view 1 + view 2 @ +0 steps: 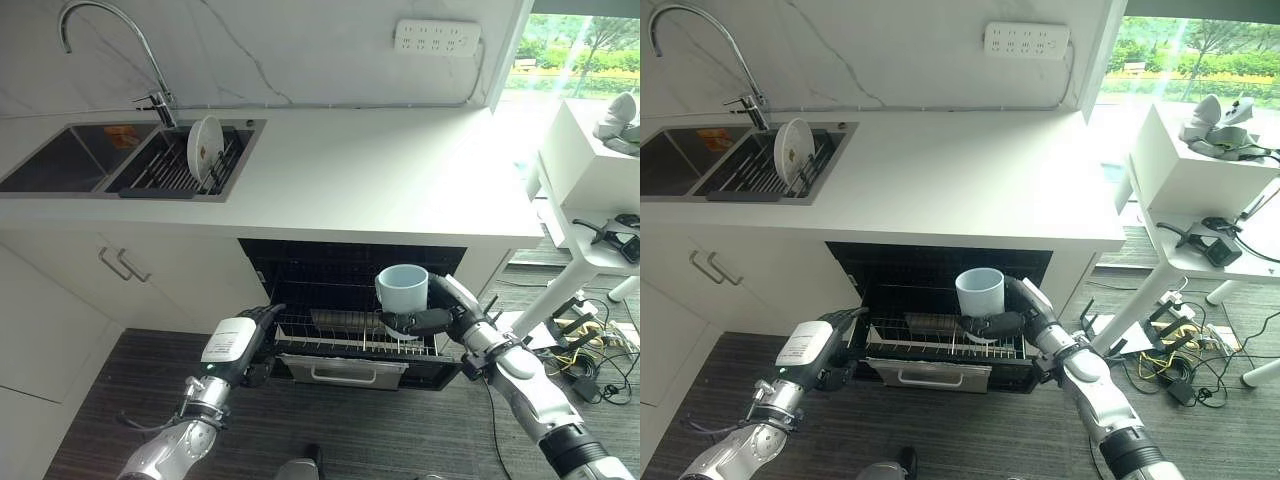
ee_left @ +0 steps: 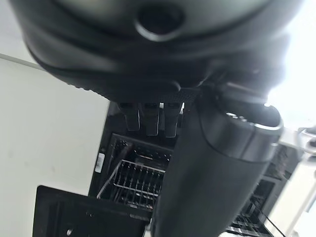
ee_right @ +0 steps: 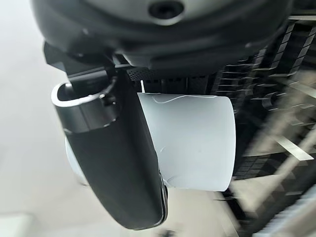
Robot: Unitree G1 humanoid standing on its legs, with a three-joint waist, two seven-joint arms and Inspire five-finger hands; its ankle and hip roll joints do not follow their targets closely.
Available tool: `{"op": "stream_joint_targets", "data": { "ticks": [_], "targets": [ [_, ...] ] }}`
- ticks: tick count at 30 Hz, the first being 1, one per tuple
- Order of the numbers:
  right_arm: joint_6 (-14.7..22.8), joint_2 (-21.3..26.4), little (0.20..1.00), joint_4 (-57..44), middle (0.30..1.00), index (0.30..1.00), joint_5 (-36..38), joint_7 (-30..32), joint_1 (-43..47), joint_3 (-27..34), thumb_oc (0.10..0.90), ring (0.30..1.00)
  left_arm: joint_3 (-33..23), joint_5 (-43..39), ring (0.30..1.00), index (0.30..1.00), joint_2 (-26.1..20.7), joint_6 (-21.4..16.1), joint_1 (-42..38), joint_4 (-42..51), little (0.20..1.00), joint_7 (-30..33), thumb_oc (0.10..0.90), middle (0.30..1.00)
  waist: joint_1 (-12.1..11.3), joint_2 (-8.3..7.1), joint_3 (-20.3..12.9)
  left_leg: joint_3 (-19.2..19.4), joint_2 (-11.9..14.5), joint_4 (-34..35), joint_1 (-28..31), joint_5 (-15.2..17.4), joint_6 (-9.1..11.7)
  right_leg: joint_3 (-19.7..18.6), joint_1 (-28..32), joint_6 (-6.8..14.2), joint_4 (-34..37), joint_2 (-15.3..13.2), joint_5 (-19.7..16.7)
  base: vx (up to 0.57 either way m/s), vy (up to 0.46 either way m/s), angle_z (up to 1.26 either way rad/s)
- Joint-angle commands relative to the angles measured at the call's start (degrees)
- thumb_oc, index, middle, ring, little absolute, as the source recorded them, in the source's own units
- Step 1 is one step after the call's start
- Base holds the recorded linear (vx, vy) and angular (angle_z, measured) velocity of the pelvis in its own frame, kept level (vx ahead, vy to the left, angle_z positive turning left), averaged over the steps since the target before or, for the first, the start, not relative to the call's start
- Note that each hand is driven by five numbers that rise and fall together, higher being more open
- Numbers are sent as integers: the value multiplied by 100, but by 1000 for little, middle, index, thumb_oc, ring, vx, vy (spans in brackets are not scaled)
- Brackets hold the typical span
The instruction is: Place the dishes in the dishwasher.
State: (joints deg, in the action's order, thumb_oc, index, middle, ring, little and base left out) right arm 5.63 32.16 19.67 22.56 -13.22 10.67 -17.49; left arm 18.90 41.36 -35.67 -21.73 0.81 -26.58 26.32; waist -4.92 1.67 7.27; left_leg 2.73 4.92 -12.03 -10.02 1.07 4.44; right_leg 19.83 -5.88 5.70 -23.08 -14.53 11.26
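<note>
The right hand (image 1: 432, 320) is gripping one pale blue cup (image 1: 401, 288), fingers curled round its side, holding it upright over the pulled-out rack (image 1: 345, 338) of the open dishwasher (image 1: 350, 262); the left hand (image 1: 243, 345) is hovering at the rack's left end, fingers loosely extended, grasping nothing; one white plate (image 1: 204, 148) is standing on edge in the sink (image 1: 150, 165) beside the one tap (image 1: 110, 40).
</note>
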Motion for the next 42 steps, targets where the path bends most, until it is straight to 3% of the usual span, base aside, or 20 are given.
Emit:
{"op": "stream_joint_targets", "data": {
  "ticks": [1, 13, 19, 36, 42],
  "targets": [
    [472, 198, 300, -251, 300, 300, 110, -64, 867, 173, 400, 300, -78, -28, 900, 900, -605, -240, -562, 556, 900, -3, 800, 900, -25, -96, 15, 82, 152, -516, 90, 962, -36, -350, 65, 493, 589, -72, -219, -16, -4, 14],
    [654, 472, 300, 1301, 300, 300, 170, 129, 1928, -193, 400, 300, 591, -128, 900, 900, -1102, -231, -1230, 907, 900, -367, 800, 900, -172, 137, 382, -135, -78, -516, -146, 893, -92, -423, -142, 560, 589, -234, -343, -14, 36, 11],
    [701, 397, 300, 1677, 300, 300, 37, 169, 2206, -246, 400, 300, 665, -241, 900, 900, -1096, -208, -1291, 1103, 900, -510, 800, 900, -203, 248, 571, -173, -176, -516, -198, 872, -110, -494, -222, 580, 589, -302, -381, 2, 38, 12],
    [930, 339, 300, 2787, 300, 300, 126, 695, 3177, -104, 400, 300, 793, -350, 900, 900, -933, -33, -1685, 1220, 900, -105, 800, 900, -255, 571, 1316, -159, -406, -516, -722, 731, -166, -568, -741, 599, 589, -454, -581, -59, 34, 1],
    [906, 111, 300, 3074, 300, 300, 768, 722, 3214, 118, 400, 300, 830, -413, 900, 900, -823, 51, -1697, 1248, 900, -5, 800, 900, -249, 680, 1418, -148, -464, -516, -803, 727, -181, -613, -847, 593, 589, -461, -612, -16, 36, 2]
  ]
}}
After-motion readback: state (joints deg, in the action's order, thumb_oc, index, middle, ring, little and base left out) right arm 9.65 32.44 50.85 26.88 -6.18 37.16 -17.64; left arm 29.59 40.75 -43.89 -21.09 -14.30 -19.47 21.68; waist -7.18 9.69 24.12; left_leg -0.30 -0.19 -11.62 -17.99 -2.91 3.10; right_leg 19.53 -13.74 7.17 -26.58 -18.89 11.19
